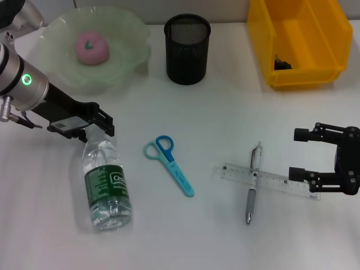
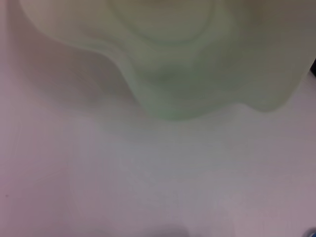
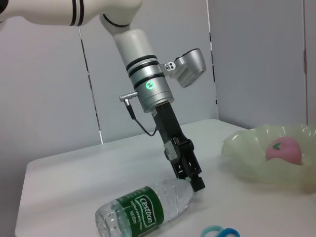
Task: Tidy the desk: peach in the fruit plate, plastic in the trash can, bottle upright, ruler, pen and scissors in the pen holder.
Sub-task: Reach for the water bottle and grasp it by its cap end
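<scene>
The clear bottle [image 1: 107, 183] with a green label lies on its side at the front left, also seen as the bottle [image 3: 143, 210]. My left gripper [image 1: 90, 128] sits at its neck end, fingers apart on either side; the cap is hidden under it. The pink peach [image 1: 91, 46] rests in the green fruit plate [image 1: 129, 34]. The blue scissors [image 1: 170, 164] lie mid-table. A clear ruler [image 1: 270, 181] lies with the grey pen [image 1: 252, 188] across it. My right gripper [image 1: 301, 154] hangs open just right of the ruler's end. The black mesh pen holder [image 1: 187, 49] stands at the back.
A yellow bin [image 1: 315, 76] at the back right holds a small dark crumpled piece [image 1: 283, 63]. The left wrist view shows only the plate's wavy rim [image 2: 173, 59] close up over white table.
</scene>
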Tool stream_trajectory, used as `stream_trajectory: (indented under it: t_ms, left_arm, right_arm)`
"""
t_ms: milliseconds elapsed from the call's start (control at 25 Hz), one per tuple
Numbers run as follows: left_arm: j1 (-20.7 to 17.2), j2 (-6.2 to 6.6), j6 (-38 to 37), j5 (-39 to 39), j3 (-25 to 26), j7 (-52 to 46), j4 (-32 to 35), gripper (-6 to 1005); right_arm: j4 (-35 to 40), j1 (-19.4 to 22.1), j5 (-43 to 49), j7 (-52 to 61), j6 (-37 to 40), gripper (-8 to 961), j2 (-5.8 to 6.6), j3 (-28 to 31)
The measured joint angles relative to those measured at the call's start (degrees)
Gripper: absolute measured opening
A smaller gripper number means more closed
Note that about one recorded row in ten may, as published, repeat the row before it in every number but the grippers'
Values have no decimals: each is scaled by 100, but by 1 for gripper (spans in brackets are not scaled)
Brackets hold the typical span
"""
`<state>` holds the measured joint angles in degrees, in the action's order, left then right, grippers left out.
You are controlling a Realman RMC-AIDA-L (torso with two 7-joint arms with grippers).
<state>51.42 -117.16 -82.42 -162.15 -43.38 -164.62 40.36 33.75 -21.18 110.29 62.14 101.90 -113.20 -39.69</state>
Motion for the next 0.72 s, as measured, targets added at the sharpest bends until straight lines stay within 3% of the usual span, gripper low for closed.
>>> stream_trajectory:
  t_ms: [720]
  left_arm:
    - [-5, 12, -1, 22, 1, 26, -16, 539]
  right_arm:
    - [0, 1, 1, 0, 67, 806, 0, 85]
